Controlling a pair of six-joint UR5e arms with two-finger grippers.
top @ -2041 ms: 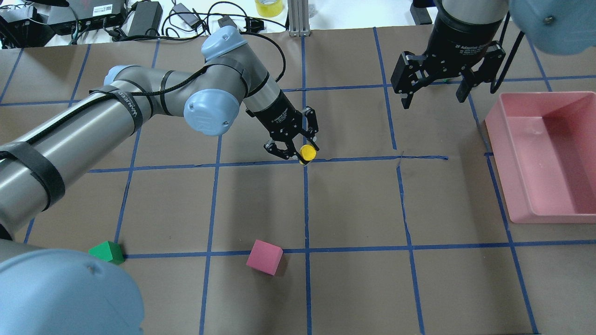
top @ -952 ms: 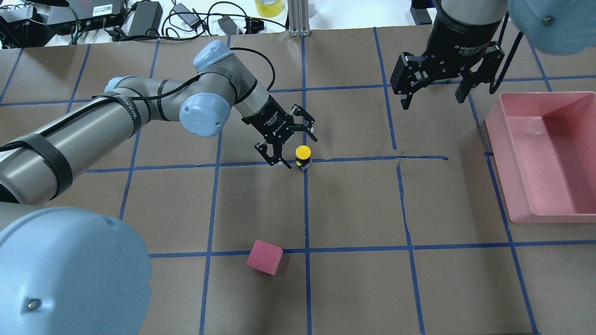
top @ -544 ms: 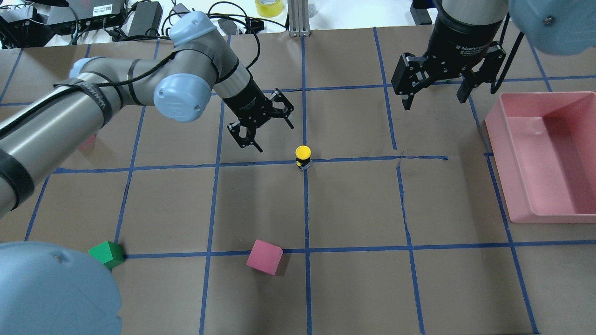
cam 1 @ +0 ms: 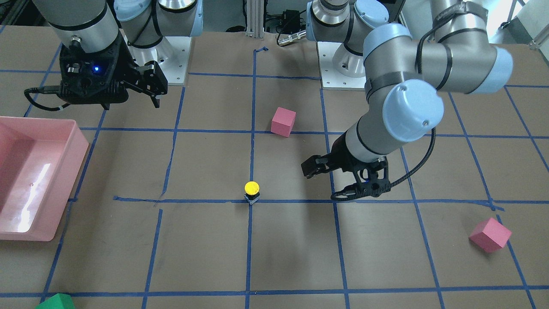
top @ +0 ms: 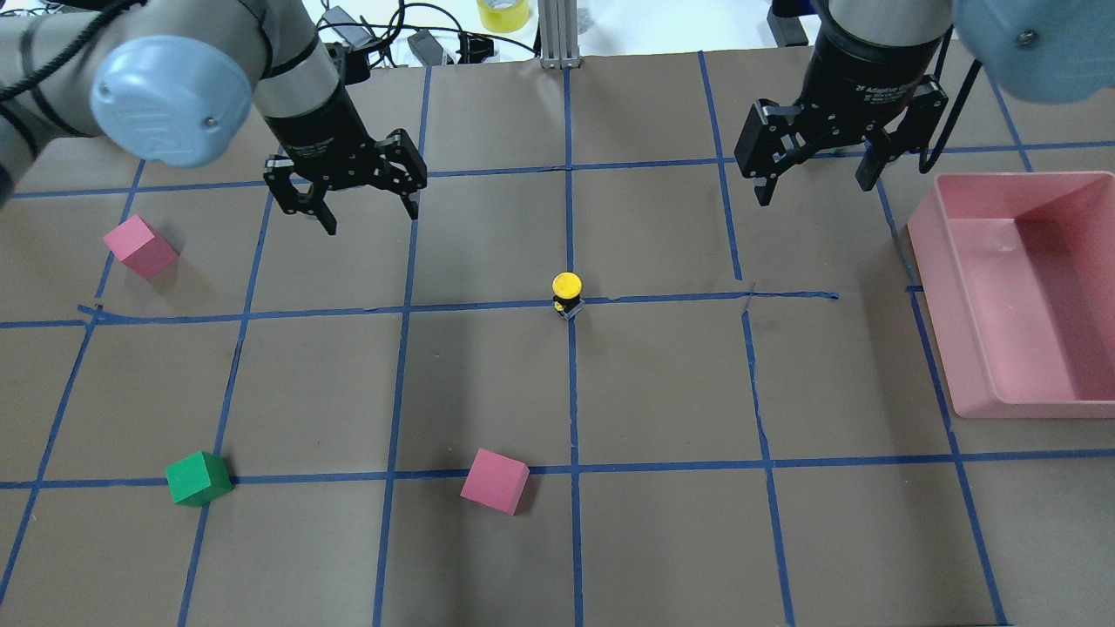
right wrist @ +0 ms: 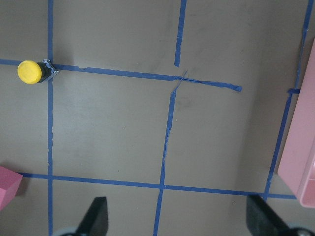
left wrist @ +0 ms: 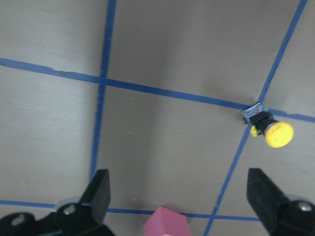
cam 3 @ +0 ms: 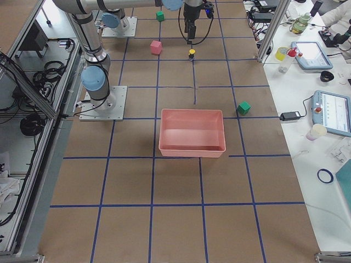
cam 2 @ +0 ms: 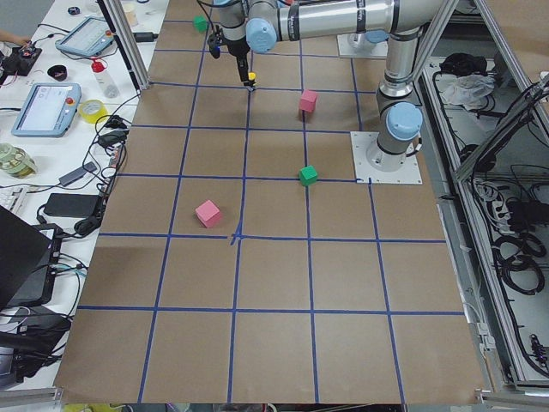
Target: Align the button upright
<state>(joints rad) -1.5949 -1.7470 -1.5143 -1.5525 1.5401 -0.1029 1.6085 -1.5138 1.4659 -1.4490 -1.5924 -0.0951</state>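
Observation:
The button (top: 566, 292) stands upright, yellow cap up, on a blue tape crossing at mid-table. It also shows in the front-facing view (cam 1: 251, 191), the left wrist view (left wrist: 270, 130) and the right wrist view (right wrist: 30, 72). My left gripper (top: 370, 218) is open and empty, raised well to the left of the button and apart from it. My right gripper (top: 810, 192) is open and empty, hanging at the back right near the bin.
A pink bin (top: 936, 305) sits at the right edge. One pink cube (top: 139, 246) lies at the left, another pink cube (top: 494, 481) near the front middle, and a green cube (top: 199, 478) at the front left. Cables and boxes lie beyond the table's far edge.
My left gripper let go of the button, opened, and drew back up and to the left. The button stays standing on the tape crossing. The right arm has not moved.

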